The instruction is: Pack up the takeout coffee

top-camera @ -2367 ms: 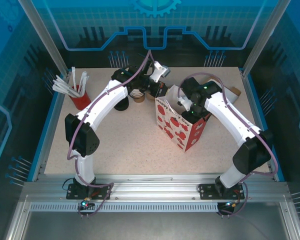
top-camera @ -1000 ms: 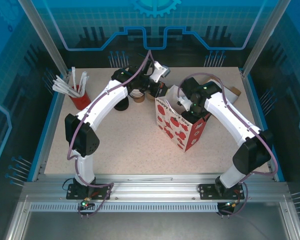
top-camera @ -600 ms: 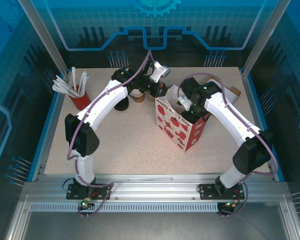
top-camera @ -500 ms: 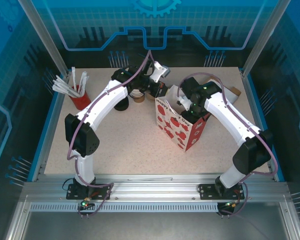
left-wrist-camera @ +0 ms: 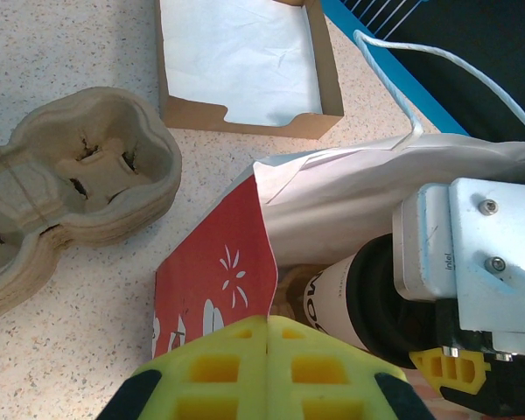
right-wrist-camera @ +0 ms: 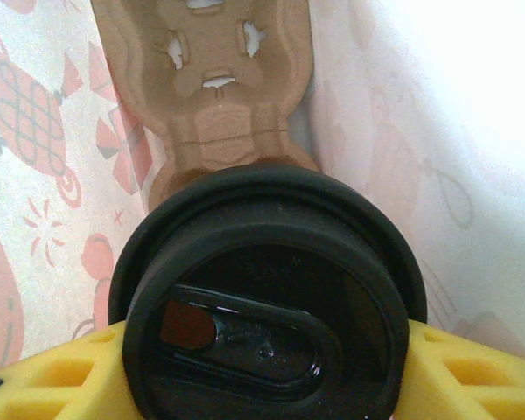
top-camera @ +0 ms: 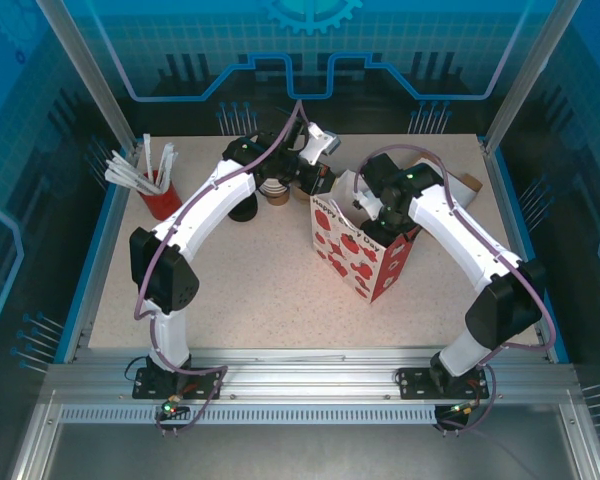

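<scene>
Inside bag (top-camera: 355, 255), right gripper (right-wrist-camera: 262, 367) grasps takeout coffee (right-wrist-camera: 267, 297), left gripper (left-wrist-camera: 269, 367) pinches rim; misaligned release over carrier (right-wrist-camera: 212, 96) risks tipping.

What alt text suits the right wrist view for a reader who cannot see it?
The takeout coffee, black lid facing the camera, is held by the right gripper inside the gift bag, whose walls show a red print. A brown pulp cup carrier lies beyond it.
</scene>
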`<move>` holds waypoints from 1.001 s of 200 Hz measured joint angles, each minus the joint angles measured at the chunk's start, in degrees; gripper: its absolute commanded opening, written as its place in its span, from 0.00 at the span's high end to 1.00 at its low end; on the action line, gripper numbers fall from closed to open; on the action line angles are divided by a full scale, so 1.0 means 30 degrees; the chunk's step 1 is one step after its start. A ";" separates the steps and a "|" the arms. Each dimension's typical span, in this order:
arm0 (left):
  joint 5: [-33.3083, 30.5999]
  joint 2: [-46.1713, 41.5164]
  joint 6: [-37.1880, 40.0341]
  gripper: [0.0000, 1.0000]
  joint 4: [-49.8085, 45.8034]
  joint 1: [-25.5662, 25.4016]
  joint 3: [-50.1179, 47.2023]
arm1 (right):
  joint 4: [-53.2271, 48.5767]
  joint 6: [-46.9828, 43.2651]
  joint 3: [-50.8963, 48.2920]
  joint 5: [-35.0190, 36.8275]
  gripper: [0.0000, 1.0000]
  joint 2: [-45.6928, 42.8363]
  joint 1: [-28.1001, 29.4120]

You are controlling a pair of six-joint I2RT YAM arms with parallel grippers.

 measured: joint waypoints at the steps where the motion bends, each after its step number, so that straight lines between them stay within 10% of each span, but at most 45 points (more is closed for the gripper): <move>1: 0.0000 0.0000 0.0000 1.00 0.0000 0.0000 0.0000 | 0.0000 0.0000 -0.0007 -0.0007 0.72 0.0000 0.0000; 200: 0.0000 0.0000 0.0000 1.00 -0.0036 0.0000 0.0029 | 0.0860 -0.0015 -0.0874 -0.0299 0.72 0.0517 -0.0291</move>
